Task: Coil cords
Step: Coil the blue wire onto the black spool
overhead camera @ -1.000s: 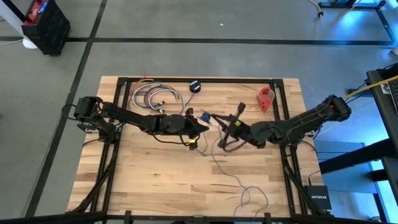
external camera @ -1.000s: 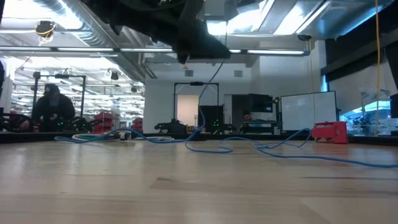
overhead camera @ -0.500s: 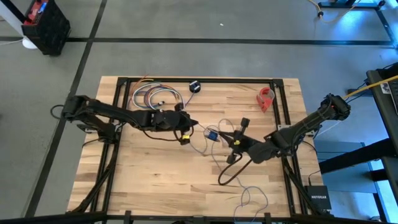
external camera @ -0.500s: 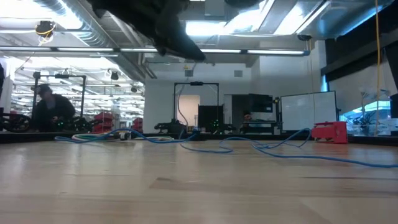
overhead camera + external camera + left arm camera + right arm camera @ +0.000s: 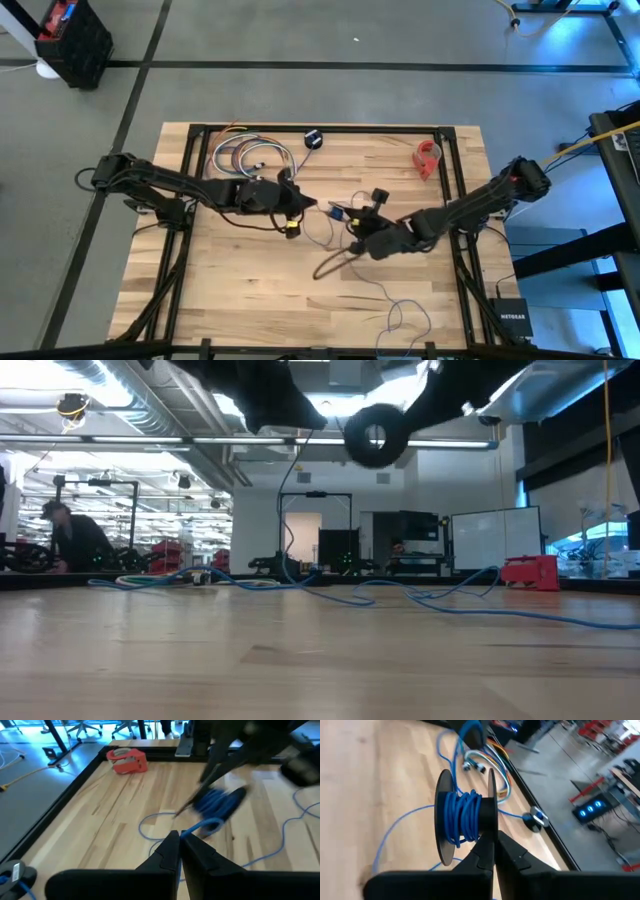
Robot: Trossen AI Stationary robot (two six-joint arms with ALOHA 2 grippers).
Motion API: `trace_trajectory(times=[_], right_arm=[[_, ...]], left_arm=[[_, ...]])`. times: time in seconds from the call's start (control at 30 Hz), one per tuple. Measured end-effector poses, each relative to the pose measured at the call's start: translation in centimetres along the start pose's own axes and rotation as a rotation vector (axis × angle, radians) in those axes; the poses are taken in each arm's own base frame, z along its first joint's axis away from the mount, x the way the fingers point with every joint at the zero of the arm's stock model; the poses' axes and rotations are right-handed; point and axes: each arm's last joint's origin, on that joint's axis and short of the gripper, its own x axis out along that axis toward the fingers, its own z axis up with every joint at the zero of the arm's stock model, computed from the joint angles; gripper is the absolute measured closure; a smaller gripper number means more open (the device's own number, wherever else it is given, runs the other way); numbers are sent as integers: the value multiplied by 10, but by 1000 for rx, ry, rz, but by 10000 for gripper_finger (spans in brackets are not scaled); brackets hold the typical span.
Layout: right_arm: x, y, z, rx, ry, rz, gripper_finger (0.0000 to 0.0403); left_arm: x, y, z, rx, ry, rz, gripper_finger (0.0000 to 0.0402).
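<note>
This is a robotics lab or industrial workshop floor. A pale butcher-block wooden worktop [image 5: 250, 270] framed by black metal rails stands on a grey concrete floor [image 5: 300, 90] marked with dark tape lines. The level view across the worktop shows an open ceiling with exposed silver ducts [image 5: 120, 390] and strip lights, a white rolling whiteboard [image 5: 495, 535], dark equipment racks [image 5: 340, 550] and red bins on shelving [image 5: 165, 550]. A person in dark clothes [image 5: 75, 540] bends over a bench at the far side. Beside the worktop sit a black network box [image 5: 511, 320] and a black crate [image 5: 75, 40] on the floor.
</note>
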Motion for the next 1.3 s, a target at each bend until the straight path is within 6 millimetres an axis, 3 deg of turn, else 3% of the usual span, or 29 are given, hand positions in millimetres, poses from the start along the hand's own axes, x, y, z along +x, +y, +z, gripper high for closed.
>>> trace_trajectory(times=[0.27, 0.57, 0.97, 1.3], right_arm=[[35, -11, -5, 48, 55, -88, 398], [56, -17, 3, 112, -5, -101, 398], [59, -25, 31, 133, -227, -109, 398], [45, -36, 49, 156, -355, -107, 398]], left_arm=[[-2, -7, 5, -32, -53, -25, 394], [-2, -9, 11, -49, -121, -32, 394], [2, -15, 11, -48, -143, -46, 394], [2, -16, 11, -20, -145, -49, 394]])
